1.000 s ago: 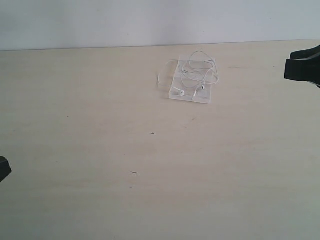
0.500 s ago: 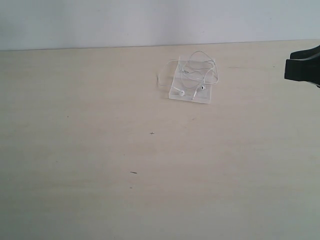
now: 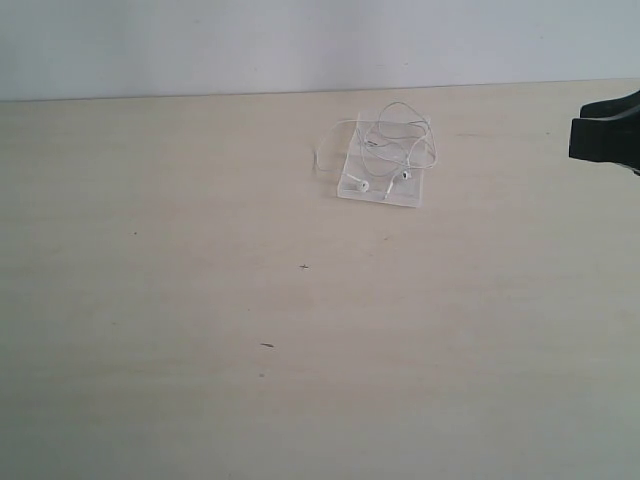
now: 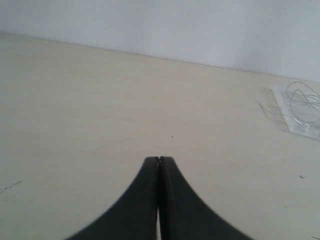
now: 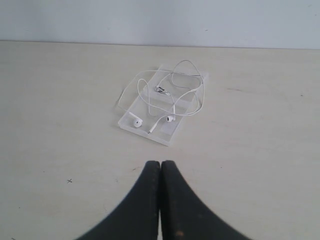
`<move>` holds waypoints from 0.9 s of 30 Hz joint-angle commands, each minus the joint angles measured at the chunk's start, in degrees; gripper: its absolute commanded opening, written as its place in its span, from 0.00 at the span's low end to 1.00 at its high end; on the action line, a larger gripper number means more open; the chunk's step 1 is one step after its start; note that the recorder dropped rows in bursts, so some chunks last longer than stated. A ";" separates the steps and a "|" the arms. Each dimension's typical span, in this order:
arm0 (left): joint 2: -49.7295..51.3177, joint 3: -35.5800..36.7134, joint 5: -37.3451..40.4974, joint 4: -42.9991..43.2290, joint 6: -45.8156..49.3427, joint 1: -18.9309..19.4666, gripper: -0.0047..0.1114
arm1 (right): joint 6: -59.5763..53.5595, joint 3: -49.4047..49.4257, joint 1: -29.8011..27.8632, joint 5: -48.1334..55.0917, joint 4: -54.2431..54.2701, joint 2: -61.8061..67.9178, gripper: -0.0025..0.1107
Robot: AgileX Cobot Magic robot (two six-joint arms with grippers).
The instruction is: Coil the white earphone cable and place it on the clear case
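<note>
The clear case point(image 3: 352, 163) point(image 5: 186, 116) point(image 4: 278, 96) lies flat near the table's far edge, a little right of centre. The white earphone cable point(image 3: 404, 131) point(image 5: 187, 85) point(image 4: 303, 101) rests on it in loose loops, with both earbuds point(image 3: 363, 185) point(image 5: 136, 121) near the case's front edge and one loop hanging off its left side. My right gripper point(image 5: 160, 163) is shut and empty, high above the table, well to the right of the case; it shows at the right edge of the exterior view point(image 3: 604, 130). My left gripper point(image 4: 158, 159) is shut and empty, far to the left of the case.
The pale wooden table point(image 3: 200, 300) runs back to a white wall point(image 3: 200, 40). A few small dark specks point(image 3: 267, 345) mark the tabletop.
The dark tip of the left arm at the lower left edge of the exterior view has gone out of sight. The case, the cable and the right gripper have not moved.
</note>
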 commanded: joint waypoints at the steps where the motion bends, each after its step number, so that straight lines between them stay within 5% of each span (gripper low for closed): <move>1: -0.51 -0.03 0.13 0.01 0.26 0.38 0.04 | 0.08 0.22 -0.14 -0.28 0.04 -0.46 0.02; 15: -0.47 -0.03 0.13 0.01 0.48 0.38 0.04 | -1.75 0.22 -0.33 -0.53 -2.19 -1.48 0.02; 27: -0.47 -0.03 0.13 0.01 0.48 0.38 0.04 | -6.42 13.80 -14.29 -4.43 -3.95 -35.46 0.02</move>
